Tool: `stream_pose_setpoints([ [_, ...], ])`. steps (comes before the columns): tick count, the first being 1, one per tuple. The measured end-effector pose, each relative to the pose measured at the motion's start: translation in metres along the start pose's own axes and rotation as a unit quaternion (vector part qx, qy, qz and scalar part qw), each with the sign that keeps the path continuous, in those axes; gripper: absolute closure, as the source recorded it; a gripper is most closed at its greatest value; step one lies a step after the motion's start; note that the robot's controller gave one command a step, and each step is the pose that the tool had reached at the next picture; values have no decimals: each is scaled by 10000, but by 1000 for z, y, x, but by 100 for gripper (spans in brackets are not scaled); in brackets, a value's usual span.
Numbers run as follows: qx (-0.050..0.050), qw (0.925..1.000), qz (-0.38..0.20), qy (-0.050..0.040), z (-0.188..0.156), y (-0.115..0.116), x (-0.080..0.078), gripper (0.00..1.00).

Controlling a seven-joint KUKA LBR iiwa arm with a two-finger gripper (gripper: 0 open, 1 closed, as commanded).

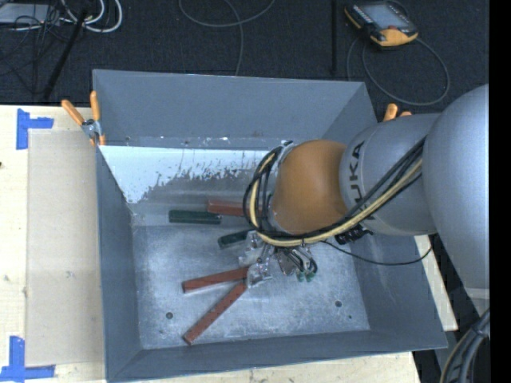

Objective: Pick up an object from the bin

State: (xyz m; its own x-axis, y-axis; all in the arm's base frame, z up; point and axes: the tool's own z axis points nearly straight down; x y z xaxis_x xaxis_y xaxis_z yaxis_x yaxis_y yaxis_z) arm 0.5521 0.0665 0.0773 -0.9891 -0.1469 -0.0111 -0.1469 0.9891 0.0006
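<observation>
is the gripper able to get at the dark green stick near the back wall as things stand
Probably yes: the dark green stick lies uncovered on the bin floor, left of the gripper, though the sloped wall right behind it may crowd a grasp.

Background, as you saw it from the camera view: a dark, finely textured floor (239,54) ran across the top. On it lay a thin dark cable (231,27) in a loose loop, a bundle of white cables (104,6) at the far left and, toward the right, a black-and-orange handheld unit (382,22), whose own lead (444,70) curved away to the right
</observation>
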Motion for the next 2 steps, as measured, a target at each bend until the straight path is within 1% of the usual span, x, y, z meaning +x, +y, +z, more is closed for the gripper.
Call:
stream_pose_setpoints([
  [1, -1, 10000, 2, 0, 0, 0, 0, 100],
  [2, 1, 9986, -521, 29, -156, 5, -26, 100],
])
